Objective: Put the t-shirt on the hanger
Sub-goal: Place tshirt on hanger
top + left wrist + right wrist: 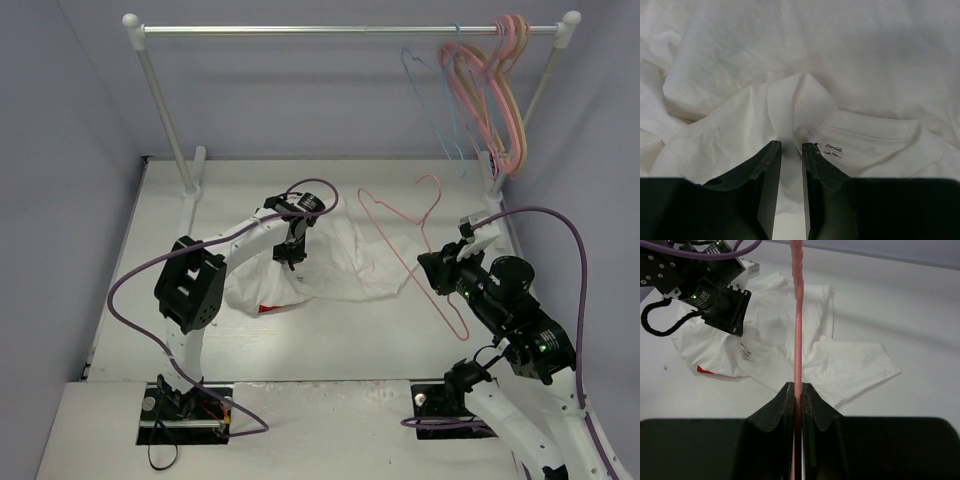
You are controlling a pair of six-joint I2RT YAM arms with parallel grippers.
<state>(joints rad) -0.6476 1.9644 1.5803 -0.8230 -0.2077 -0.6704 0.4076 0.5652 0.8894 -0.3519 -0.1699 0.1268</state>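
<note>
T-shirt [345, 265] lies crumpled mid-frame in the top view. Left gripper [790, 147] apparently pinches a fold of it; right gripper [797, 388] clamps the hanger [798, 315]. I'd lift slowly and check the cloth follows.

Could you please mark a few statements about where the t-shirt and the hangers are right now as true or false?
1. The right gripper is clamped on the pinkish-red hanger. True.
2. The t-shirt is already on a hanger. False: it lies crumpled on the table.
3. The left gripper pinches t-shirt fabric beside the neck label. True.
4. The pale blue hanger lies on the table. False: it hangs on the rail.
</note>
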